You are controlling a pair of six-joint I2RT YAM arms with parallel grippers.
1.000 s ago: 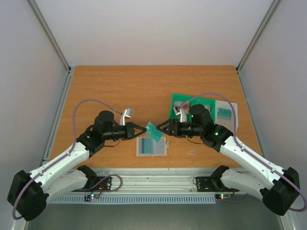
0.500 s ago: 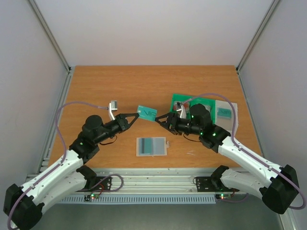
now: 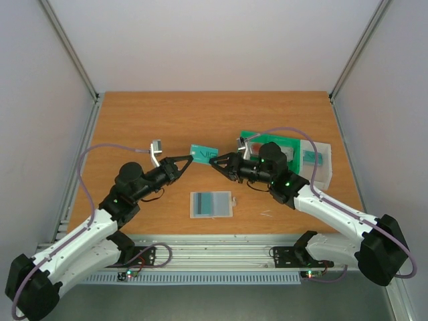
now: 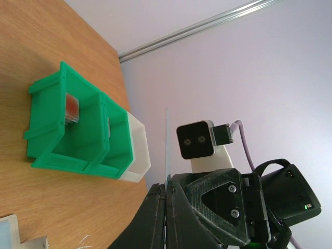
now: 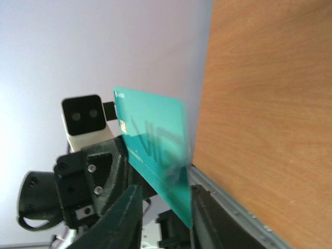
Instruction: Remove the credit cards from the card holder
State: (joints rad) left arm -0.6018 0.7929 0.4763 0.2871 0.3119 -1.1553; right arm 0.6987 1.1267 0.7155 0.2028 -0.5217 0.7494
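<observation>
My left gripper (image 3: pixel 189 160) is shut on one edge of a teal credit card (image 3: pixel 203 154) and holds it up in the air above the table's middle. In the left wrist view the card (image 4: pixel 166 145) is edge-on, a thin line rising from the closed fingers (image 4: pixel 162 193). My right gripper (image 3: pixel 215 162) faces it from the right. Its jaws stand apart on either side of the card's (image 5: pixel 155 150) free end, with a gap still showing on one side. The card holder (image 3: pixel 211 204) lies flat on the table in front of both grippers, with cards showing inside it.
A green compartment tray (image 3: pixel 249 139) stands behind the right arm, and a reddish card (image 4: pixel 72 106) leans in one of its compartments. Next to it on the right stands a clear plastic box (image 3: pixel 319 160) with a card in it. Metal rails border the table.
The left gripper has carried the teal card up and toward the back, away from the holder. The right gripper has moved left to it, and its jaws have narrowed around the card's end.
</observation>
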